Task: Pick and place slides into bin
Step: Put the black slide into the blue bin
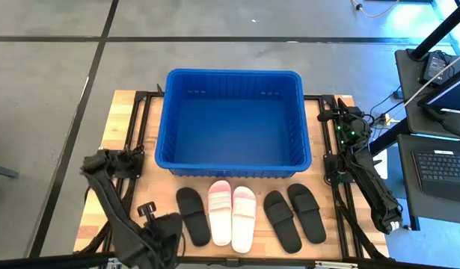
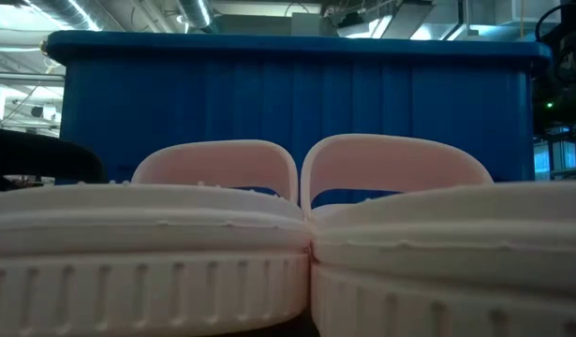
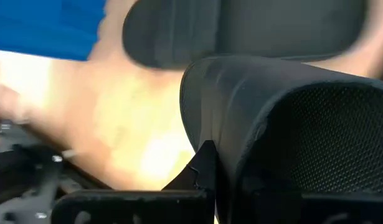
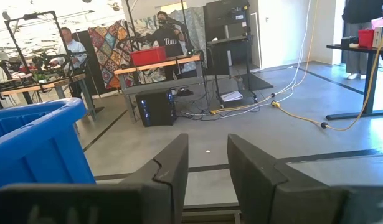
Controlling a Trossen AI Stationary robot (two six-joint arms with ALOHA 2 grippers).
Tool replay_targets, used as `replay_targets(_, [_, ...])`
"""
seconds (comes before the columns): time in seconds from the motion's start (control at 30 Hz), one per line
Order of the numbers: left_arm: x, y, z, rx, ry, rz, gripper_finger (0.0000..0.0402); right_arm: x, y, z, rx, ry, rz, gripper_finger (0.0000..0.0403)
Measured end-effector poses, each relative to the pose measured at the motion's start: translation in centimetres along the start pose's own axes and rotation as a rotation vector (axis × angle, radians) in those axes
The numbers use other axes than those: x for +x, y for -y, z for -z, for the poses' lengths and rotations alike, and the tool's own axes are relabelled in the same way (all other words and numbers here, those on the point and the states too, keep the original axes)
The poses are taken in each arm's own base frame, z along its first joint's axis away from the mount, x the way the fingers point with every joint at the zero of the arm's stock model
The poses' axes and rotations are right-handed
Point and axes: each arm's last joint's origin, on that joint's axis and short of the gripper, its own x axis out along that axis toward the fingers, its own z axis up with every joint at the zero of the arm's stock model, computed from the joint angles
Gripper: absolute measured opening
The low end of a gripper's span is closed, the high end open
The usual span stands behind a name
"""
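The blue bin [image 1: 231, 119] stands on the table's far half and also shows in the low view [image 2: 288, 94]. In front of it lie a black slide [image 1: 193, 215], two pale pink slides [image 1: 220, 211] [image 1: 243, 217], which are close up in the low view [image 2: 147, 253] [image 2: 447, 243], and two more black slides [image 1: 282, 220] [image 1: 307, 211]. My left gripper [image 1: 164, 230] is at the near left, shut on another black slide [image 3: 291, 124], which the arm hides from above. My right gripper [image 4: 208, 168] rests at the table's right edge, empty, with a narrow gap between its fingers. My left gripper has the black slide by its wide strap [image 3: 235, 112]. One finger [image 3: 203, 168] lies against the strap's outer side. The strap hides the other finger, so I cannot tell whether it is inside. The strap's mesh lining [image 3: 328, 143] faces the camera.
The wooden table [image 1: 125, 127] carries black arm frames along its left and right sides. A desk with a laptop [image 1: 443, 168] stands to the right of the table. People and workbenches show far off in the room [image 4: 66, 43].
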Motion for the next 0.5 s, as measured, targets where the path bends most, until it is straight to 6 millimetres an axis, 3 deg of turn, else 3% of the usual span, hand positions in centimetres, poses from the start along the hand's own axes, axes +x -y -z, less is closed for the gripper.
replay_targets(0.1, [-3.7,-1.7,-1.3,-0.054,0.038,0.132,0.0004,0.0,0.0,0.0,0.000,0.000,0.000,0.0113])
replay_targets(0.2, [-6.1,-4.1,-3.1,-0.092,0.125,0.203,0.0003,0.0,0.0,0.0,0.000,0.000,0.000,0.0113])
replay_targets(0.37, [-8.1,-9.3,-7.3,-0.012,0.366,0.166,0.0003,0.0,0.0,0.0,0.000,0.000,0.001,0.0113])
replay_targets(0.5, [-9.2,-14.7,-10.9,0.005,0.518,0.043,0.0003,0.0,0.0,0.0,0.000,0.000,0.000,0.0113])
